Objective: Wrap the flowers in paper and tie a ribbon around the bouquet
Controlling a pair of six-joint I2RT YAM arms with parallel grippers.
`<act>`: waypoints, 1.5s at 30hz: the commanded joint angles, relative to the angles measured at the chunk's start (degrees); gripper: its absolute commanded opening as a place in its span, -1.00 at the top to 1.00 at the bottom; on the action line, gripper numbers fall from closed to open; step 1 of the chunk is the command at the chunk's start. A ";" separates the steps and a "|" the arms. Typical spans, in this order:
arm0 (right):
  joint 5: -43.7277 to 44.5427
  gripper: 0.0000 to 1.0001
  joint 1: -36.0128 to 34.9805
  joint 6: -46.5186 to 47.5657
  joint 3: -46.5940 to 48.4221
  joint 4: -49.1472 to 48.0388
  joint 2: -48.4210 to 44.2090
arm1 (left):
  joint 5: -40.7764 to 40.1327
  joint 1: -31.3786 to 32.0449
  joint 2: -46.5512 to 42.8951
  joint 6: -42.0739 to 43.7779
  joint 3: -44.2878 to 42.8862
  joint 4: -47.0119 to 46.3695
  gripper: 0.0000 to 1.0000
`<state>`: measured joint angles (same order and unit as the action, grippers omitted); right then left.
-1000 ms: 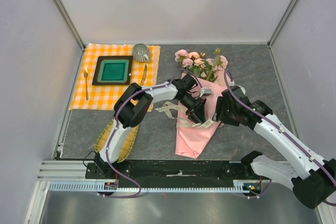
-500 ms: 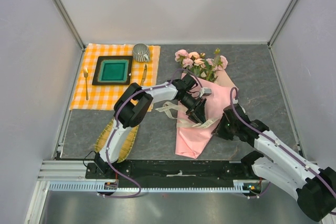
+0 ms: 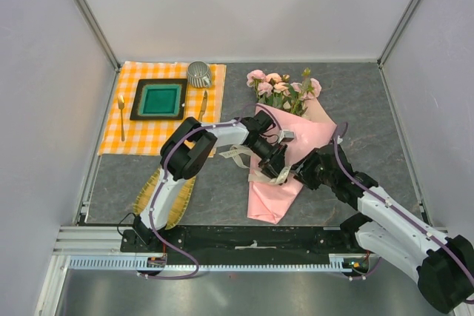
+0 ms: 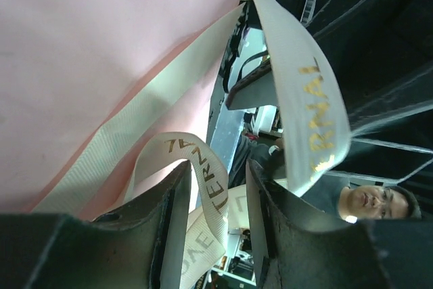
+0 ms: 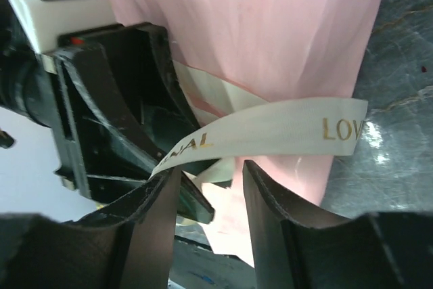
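right claw (image 5: pixel 210 175) half open, nothing gripped, at the ribbon (image 5: pixel 270 128) tail on the near right edge of the bouquet (image 3: pixel 275 186).
left claw (image 4: pixel 216 175) just beyond it, jaws part open with a ribbon loop running through the gap, over the pink paper (image 5: pixel 270 32); flowers (image 3: pixel 281 88) at the far end. risk, as a guess: right claw shuts short of the flat tail and misses, or nips paper and drags the cone open. vs a second ago: right claw has swung in from the cone's right side to its near edge; left claw barely moved.
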<state>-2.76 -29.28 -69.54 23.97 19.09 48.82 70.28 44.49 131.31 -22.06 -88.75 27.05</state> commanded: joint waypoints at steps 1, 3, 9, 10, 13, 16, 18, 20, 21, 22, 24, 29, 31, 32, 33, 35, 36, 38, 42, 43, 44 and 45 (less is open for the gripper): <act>-0.05 -0.01 0.36 -5.25 -0.58 -5.38 -0.91 | 2.31 0.33 -3.42 -0.35 0.95 -2.44 0.10; -0.92 -0.06 0.80 -6.40 -0.94 -6.17 -0.92 | 2.76 0.42 -3.60 -0.78 1.12 -3.48 0.10; 0.57 0.26 0.97 -5.00 0.21 0.77 -1.35 | 3.46 0.33 -5.09 -2.28 1.56 -5.77 0.23; 0.31 0.24 1.15 -4.73 0.29 1.21 -1.53 | 3.98 0.25 -5.18 -2.46 1.74 -6.56 0.23; -1.36 0.13 1.24 -4.11 0.38 1.56 -1.01 | 4.86 0.25 -5.01 -2.63 1.83 -6.75 0.21; -2.33 0.09 1.24 -4.73 0.20 1.65 -0.74 | 5.57 0.42 -4.74 -2.81 1.83 -7.01 0.19; -2.25 0.36 1.24 -5.78 0.20 2.44 -1.27 | 5.57 0.42 -5.00 -2.98 1.83 -7.27 0.19; -1.54 0.39 1.24 -5.87 0.38 2.44 -1.79 | 5.92 0.51 -5.18 -3.07 1.91 -7.80 0.19; -1.54 0.39 1.33 -5.87 0.47 2.27 -1.80 | 5.92 0.51 -5.18 -3.42 1.91 -7.97 0.19; -1.63 0.39 1.42 -5.87 0.55 2.27 -1.80 | 6.01 0.51 -5.18 -3.60 1.91 -8.06 0.19; -2.24 0.36 1.42 -6.05 0.47 1.74 -1.10 | 6.10 0.51 -5.09 -3.86 2.00 -8.41 0.18; -3.39 0.11 1.42 -6.31 0.03 -0.37 -0.57 | 6.27 0.60 -5.27 -4.13 2.53 -8.94 0.17; -3.91 0.05 1.42 -6.57 -0.76 -1.85 -0.57 | 6.27 0.60 -5.36 -4.83 2.71 -9.90 0.17; -4.44 0.03 1.42 -7.10 -1.11 -2.56 -0.22 | 6.53 0.60 -5.45 -5.09 2.88 -10.26 0.17; -5.57 0.03 1.42 -7.97 -1.98 -3.35 -0.13 | 6.62 0.60 -5.53 -5.70 2.88 -10.70 0.17; -6.72 0.06 1.33 -9.12 -2.69 -5.72 0.83 | 6.71 0.60 -5.45 -6.41 2.97 -11.93 0.17; -7.51 0.07 1.42 -9.99 -3.04 -6.52 1.19 | 6.80 0.51 -5.36 -6.93 3.06 -12.28 0.16; -7.96 0.10 1.33 -10.53 -3.14 -8.10 2.07 | 6.80 0.69 -5.62 -7.20 3.23 -13.16 0.16; -8.75 0.32 1.42 -12.63 -3.22 -9.77 3.04 | 6.80 0.69 -6.32 -9.30 4.55 -15.70 0.15; -8.84 0.47 1.42 -14.03 -3.48 -10.21 2.95 | 6.63 0.69 -6.33 -9.75 4.64 -16.32 0.14; -8.92 0.56 1.33 -14.74 -3.84 -10.82 2.95 | 6.80 0.69 -6.33 -10.19 4.73 -17.20 0.13; -9.01 0.71 1.42 -15.18 -4.36 -11.44 3.04 | 6.71 0.77 -6.41 -10.63 4.81 -17.29 0.13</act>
<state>-9.02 -27.73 -80.49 20.95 13.04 51.70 75.24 44.75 129.25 -28.73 -84.27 14.72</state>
